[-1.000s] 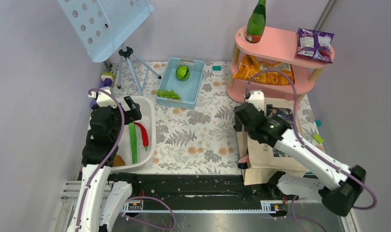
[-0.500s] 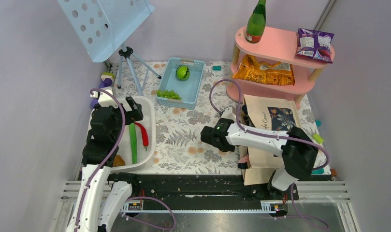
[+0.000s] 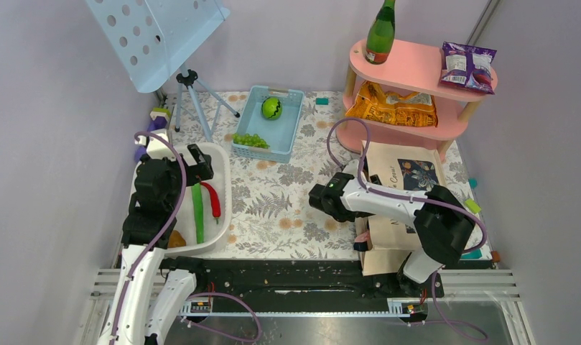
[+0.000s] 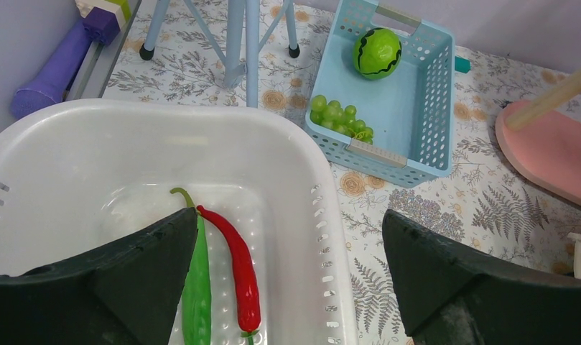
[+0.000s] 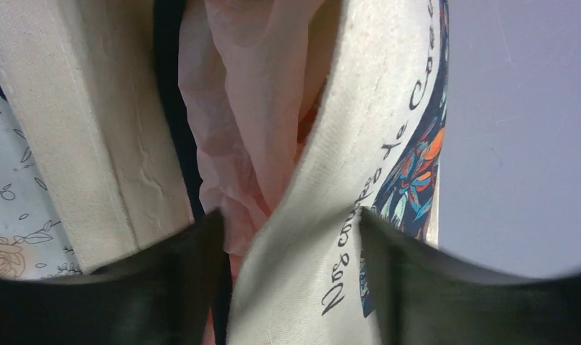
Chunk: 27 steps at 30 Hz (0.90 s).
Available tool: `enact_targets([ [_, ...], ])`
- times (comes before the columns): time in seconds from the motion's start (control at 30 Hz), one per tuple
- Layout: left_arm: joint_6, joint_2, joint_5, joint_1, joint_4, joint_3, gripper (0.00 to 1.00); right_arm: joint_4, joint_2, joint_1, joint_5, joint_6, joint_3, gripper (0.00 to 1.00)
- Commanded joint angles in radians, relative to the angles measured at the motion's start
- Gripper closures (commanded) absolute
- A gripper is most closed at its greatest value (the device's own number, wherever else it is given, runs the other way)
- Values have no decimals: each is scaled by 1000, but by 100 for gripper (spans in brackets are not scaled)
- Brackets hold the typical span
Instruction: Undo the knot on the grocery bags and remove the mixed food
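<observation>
The beige canvas tote [image 3: 409, 180] with dark script lettering lies at the right of the floral cloth. My right gripper [image 3: 363, 180] is at its left rim. In the right wrist view the gripper [image 5: 291, 223] is partly open, and the tote's lettered wall [image 5: 330, 180] lies across the gap between its fingers. The thin pink plastic bag [image 5: 230, 108] shows crumpled inside the tote, beside a black handle [image 5: 169, 72]. The food inside is hidden. My left gripper [image 3: 201, 162] [image 4: 291, 237] is open and empty above the white tub [image 4: 201, 122].
The tub [image 3: 224, 180] holds a red chilli [image 4: 237, 266] and a green chilli [image 4: 197, 302]. A blue basket [image 3: 293, 133] holds a green melon [image 3: 271, 108] and grapes [image 3: 250, 140]. The pink shelf [image 3: 416, 65] carries a green bottle [image 3: 380, 32], a purple packet [image 3: 468, 66] and orange packets [image 3: 391, 108]. A tripod stand [image 3: 190, 79] is back left.
My right arm swung from above the tote out to its left side, then moved slightly back right towards the tote's rim. The left arm has not moved.
</observation>
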Motion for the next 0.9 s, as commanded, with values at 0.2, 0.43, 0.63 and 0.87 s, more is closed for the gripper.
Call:
enact_targets([
  [0.2, 36, -3, 70, -10, 65, 5, 1, -20, -55, -5, 7, -47, 112, 100],
  [0.43, 91, 9, 228, -78, 101, -13, 1, 379, -327, -5, -368, -309, 177, 100],
  [0.63, 15, 33, 250, -263, 110, 6, 2, 609, -370, 3, -599, -305, 222, 100],
  [0.87, -329, 115, 266, -424, 261, -106, 5, 899, -536, 5, -680, -294, 58, 100],
])
